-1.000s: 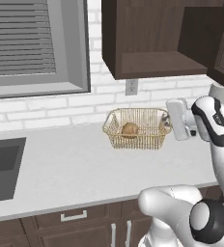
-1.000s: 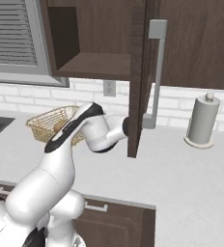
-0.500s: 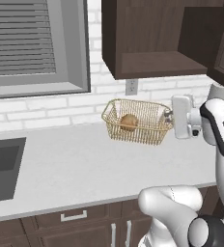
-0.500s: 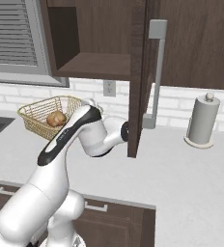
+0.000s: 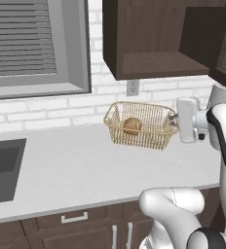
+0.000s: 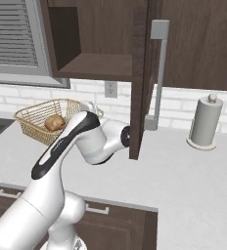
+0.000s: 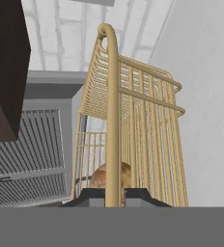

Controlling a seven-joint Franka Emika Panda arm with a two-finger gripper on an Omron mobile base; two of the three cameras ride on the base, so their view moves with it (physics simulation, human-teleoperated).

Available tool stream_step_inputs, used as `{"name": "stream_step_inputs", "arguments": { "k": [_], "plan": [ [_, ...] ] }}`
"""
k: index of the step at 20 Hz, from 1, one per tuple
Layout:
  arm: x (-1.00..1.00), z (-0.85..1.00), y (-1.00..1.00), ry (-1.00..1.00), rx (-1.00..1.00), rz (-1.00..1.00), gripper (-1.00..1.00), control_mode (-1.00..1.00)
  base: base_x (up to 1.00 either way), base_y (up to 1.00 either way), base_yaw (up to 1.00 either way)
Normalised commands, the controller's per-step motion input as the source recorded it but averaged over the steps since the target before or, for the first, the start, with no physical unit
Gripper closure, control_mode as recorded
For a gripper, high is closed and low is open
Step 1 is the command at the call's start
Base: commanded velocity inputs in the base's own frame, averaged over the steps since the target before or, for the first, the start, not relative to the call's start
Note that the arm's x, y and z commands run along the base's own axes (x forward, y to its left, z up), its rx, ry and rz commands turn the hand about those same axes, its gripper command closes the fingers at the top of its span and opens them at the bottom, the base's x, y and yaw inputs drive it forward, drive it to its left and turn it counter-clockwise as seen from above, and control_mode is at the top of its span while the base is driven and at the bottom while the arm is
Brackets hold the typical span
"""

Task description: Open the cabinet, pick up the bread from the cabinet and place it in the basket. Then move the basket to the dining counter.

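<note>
So my gripper [image 7: 115, 193] is clamped on the rim of the basket [image 5: 143, 125] at its right end, one finger on each side of the wire (the hand view shows the rim bar running right up between my fingertips [image 7: 92, 195]). The basket looks lifted, tilted a bit over the back part of the worktop [image 5: 85, 165], close to the brick wall and just under the open cabinet [image 5: 154, 39]. The bread [image 5: 132, 125] sits inside the basket, toward its left half, away from my fingers. From the right base view the cabinet door [image 6: 141, 78] hangs open beside my arm, paper towel roll [image 6: 204, 122] further right.
</note>
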Motion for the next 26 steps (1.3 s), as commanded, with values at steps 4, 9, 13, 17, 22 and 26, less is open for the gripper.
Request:
{"name": "stream_step_inputs", "arguments": {
  "k": [4,9,13,17,22,26],
  "plan": [
    [-0.2,0.0,0.0,-0.01,0.0,-0.02,1.0,-1.0,0.0,0.0,0.0],
    [-0.06,0.0,0.0,-0.01,0.0,0.0,1.0,-1.0,0.0,0.0,0.0],
    [0.0,0.0,0.0,-0.01,0.0,0.0,1.0,-1.0,0.0,0.0,0.0],
    [-0.01,0.0,0.0,-0.01,0.0,0.0,1.0,-1.0,0.0,0.0,0.0],
    [0.0,0.0,0.0,0.0,0.0,0.0,1.0,-1.0,0.0,0.0,0.0],
    [0.0,0.0,0.0,0.0,0.0,0.0,1.0,1.0,-0.08,0.47,0.05]
  ]
}}
